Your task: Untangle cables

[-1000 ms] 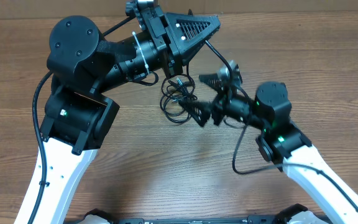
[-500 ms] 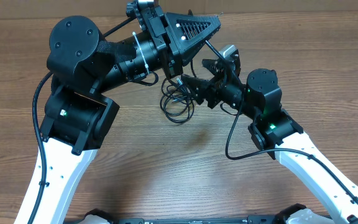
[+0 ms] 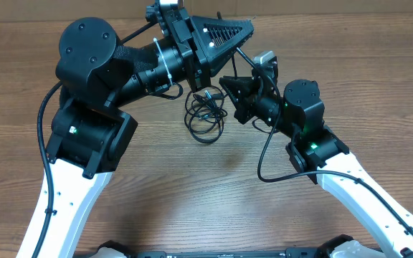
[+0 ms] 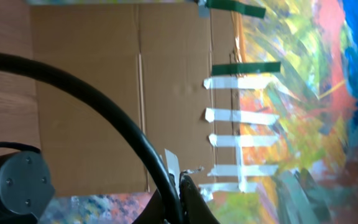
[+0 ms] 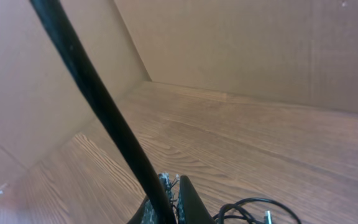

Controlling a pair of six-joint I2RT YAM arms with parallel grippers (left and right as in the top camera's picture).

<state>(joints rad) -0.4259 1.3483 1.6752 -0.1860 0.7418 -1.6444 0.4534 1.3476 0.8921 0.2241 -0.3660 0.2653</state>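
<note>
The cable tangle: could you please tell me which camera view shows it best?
Overhead: nearly the whole cable tangle is visible there. The right wrist view catches only a loop at its bottom edge; the left wrist view shows none of it.

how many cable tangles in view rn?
1. One tangle of thin black cables lies between the left arm and the right arm; strands may be hidden under the left one.

Table (image 3: 378, 79): we see matt brown wood grain.
Cables (image 3: 205, 115): we see thin black sheathing (smooth, faintly shiny).
Cardboard (image 5: 260, 43): plain matt paperboard.
</note>
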